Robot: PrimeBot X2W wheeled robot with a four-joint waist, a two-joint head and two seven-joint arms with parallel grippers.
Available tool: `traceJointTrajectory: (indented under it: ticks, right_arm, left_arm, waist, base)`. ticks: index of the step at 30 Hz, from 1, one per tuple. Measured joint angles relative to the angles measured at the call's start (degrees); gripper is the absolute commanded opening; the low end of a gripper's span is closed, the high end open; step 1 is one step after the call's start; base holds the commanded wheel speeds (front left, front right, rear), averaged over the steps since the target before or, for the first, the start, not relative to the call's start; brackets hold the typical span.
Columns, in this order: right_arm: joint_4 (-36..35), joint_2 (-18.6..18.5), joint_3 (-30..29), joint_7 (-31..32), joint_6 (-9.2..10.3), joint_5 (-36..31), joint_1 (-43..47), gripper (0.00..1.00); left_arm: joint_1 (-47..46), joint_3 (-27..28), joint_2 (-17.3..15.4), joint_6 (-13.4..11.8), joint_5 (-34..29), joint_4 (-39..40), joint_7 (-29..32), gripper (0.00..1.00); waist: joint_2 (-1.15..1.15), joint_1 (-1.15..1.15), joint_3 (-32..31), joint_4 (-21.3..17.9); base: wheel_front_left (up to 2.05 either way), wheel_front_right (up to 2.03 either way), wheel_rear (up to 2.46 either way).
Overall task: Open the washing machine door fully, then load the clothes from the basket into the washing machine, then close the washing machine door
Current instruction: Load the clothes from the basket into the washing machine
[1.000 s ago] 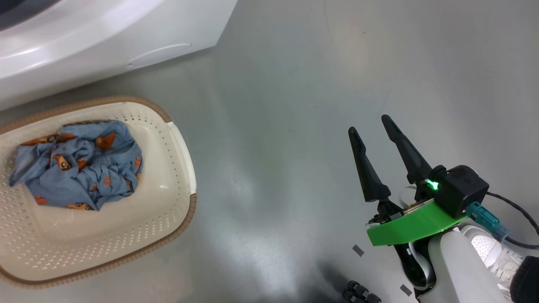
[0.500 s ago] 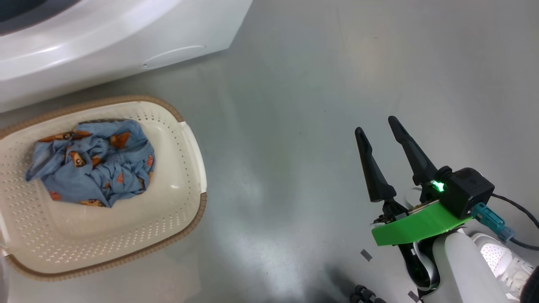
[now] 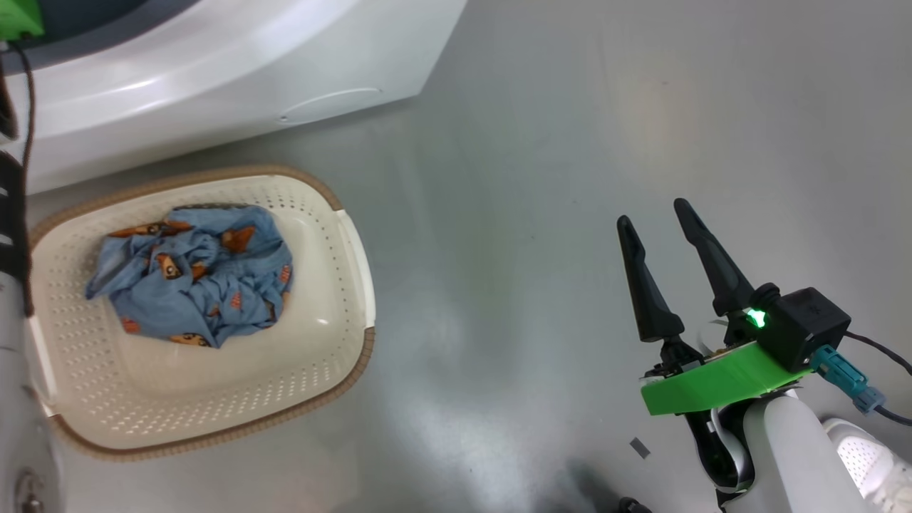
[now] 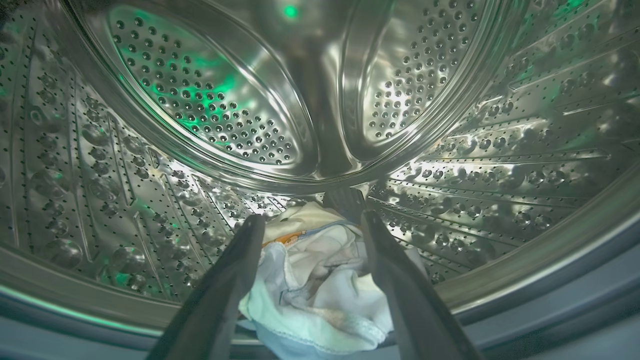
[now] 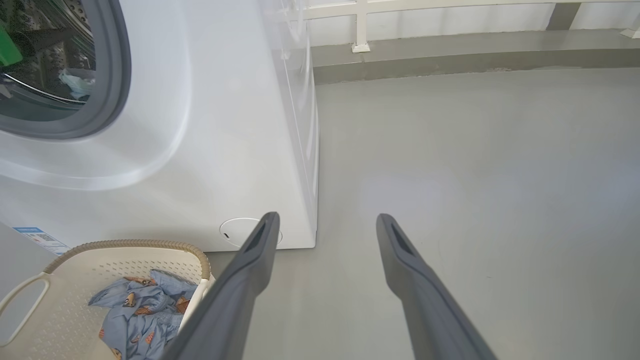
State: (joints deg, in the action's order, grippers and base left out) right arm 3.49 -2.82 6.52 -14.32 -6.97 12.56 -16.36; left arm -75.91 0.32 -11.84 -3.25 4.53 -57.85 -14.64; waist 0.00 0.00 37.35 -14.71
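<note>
The white washing machine [image 3: 214, 64] stands at the upper left, its port open [image 5: 115, 75]; the washing machine door is out of view. My left gripper [image 4: 311, 217] is inside the steel drum [image 4: 200, 115], fingers spread wide. A white and cream cloth [image 4: 320, 285] lies between and below them on the drum's front lip. The cream basket [image 3: 356, 256] sits on the floor before the machine and holds blue clothes [image 3: 192, 285] with orange print, also seen low left [image 5: 140, 305]. My right gripper [image 3: 653, 214] hangs open over bare floor, well right of the basket.
My left forearm [image 3: 14, 370] runs along the left edge beside the basket. A person's white shoe [image 3: 862, 470] is at the lower right behind my right arm. Grey floor [image 5: 475, 150] stretches right of the machine to a low wall and a white rail [image 5: 360, 25].
The head camera has turned, so machine and basket sit further right in the picture and my left forearm has come into view. The right gripper stays open.
</note>
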Motion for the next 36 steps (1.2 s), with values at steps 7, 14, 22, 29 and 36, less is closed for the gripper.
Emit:
traceJointTrajectory:
  ticks: [7, 14, 22, 29, 36]
  right_arm:
    - [0.0, 0.0, -1.3, 0.0, 0.0, -0.5, 0.1, 1.0]
    - [-0.1, 0.0, -2.5, 0.0, 0.0, -2.0, 1.4, 1.0]
    - [-0.4, -0.4, -3.4, 0.0, 0.0, -2.0, 1.7, 1.0]
    - [-0.4, -0.6, -3.6, 0.0, 0.0, -2.4, 2.3, 1.0]
    - [0.0, -1.0, -4.4, 0.0, 0.0, -2.4, 4.7, 1.0]
  left_arm:
    - [5.1, -0.1, 1.7, 1.0, 0.9, 4.9, 0.0, 1.0]
    - [11.8, -0.2, 3.7, 2.1, 2.3, 10.6, 0.0, 1.0]
    - [16.6, -0.4, 4.3, 3.3, 2.4, 15.3, 0.0, 1.0]
    - [22.0, -0.3, 5.2, 4.1, 3.0, 20.2, 0.0, 1.0]
    - [31.9, -0.4, 6.8, 5.7, 3.5, 25.1, 0.0, 1.0]
  waist:
    - [0.0, 0.0, -1.5, 1.6]
    - [0.0, 0.0, -3.8, 3.3]
    - [0.0, 0.0, -5.3, 5.1]
    - [0.0, 0.0, -6.5, 5.8]
    - [0.0, 0.0, -9.7, 6.3]
  base:
    - [0.0, 0.0, 0.0]
    - [0.0, 0.0, 0.0]
    - [0.0, 0.0, 0.0]
    - [0.0, 0.0, 0.0]
    - [0.0, 0.0, 0.0]
